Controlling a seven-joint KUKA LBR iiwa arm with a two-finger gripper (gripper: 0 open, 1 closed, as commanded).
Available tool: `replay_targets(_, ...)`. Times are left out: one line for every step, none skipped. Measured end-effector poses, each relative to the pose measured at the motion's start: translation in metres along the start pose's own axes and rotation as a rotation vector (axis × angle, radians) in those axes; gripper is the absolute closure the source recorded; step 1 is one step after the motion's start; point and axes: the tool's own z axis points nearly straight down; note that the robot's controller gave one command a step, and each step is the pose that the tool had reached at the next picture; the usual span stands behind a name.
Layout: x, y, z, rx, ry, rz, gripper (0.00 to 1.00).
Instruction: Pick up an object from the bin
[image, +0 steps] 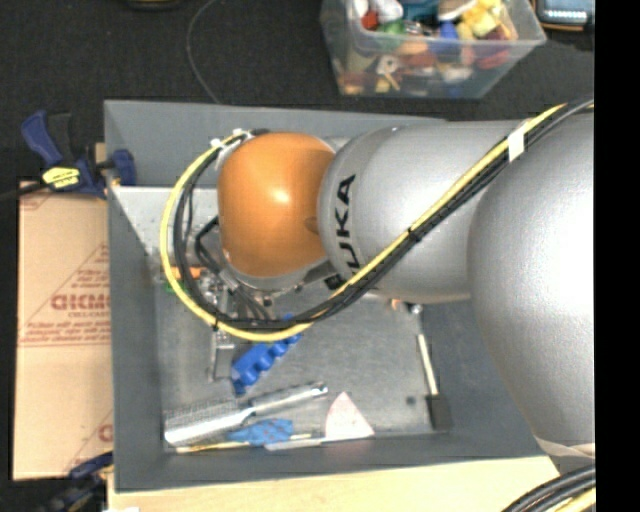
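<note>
Hovering just beside the blue toothed plastic piece (262, 360), the gripper (222, 352) sits low in the bin (135, 330). The wrist hides its opening, so I cannot tell how wide it is or whether it touches the piece.

Piece judged light, rigid and not fragile, with flat sides possibly slick. Best hold is across the narrow body at mid-length.

Near the piece, toward the bin's front wall, are a silver brush-like tool (240, 412) and a pale triangular scrap (345, 418).
</note>
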Motion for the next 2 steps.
replay_targets(-0.001,0.000,-0.001,-0.001,-0.003,0.003,0.00)
replay_targets(0.002,-0.080,0.114,0.000,-0.005,-0.636,0.00)
